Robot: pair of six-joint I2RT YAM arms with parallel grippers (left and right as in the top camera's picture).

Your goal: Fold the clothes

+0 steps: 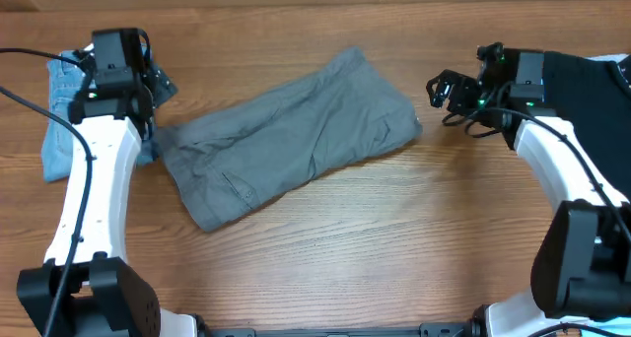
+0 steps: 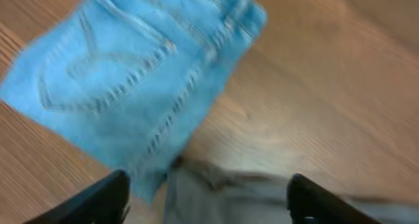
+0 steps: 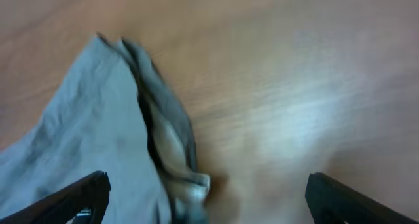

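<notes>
My left gripper (image 2: 208, 186) is spread wide, its two dark fingers (image 2: 98, 201) far apart at the bottom edge of my left wrist view, and it grasps nothing. A blurred edge of the grey shorts (image 2: 222, 194) lies below the gap, and I cannot tell whether I am touching the cloth. Just past that edge lies the light-blue denim (image 2: 131, 73), back pocket and seams facing up, flat on the wooden worktop (image 2: 327, 86). My right gripper (image 3: 206, 188) is also wide open and holds nothing. A folded, layered corner of the shorts (image 3: 98, 132) sits below it towards one finger, with bare wood under the rest of the gap. From overhead, the shorts (image 1: 296, 140) lie in the middle of the worktop (image 1: 394, 248), a rumpled slab running diagonally from lower left to upper right. My left gripper (image 1: 158, 86) sits at their left end, beside the denim (image 1: 61, 110) at the left edge. My right gripper (image 1: 441, 89) hovers just beside their upper right corner, apart from it. A black shirt (image 1: 582, 81) lies behind my right arm at the far right.
</notes>
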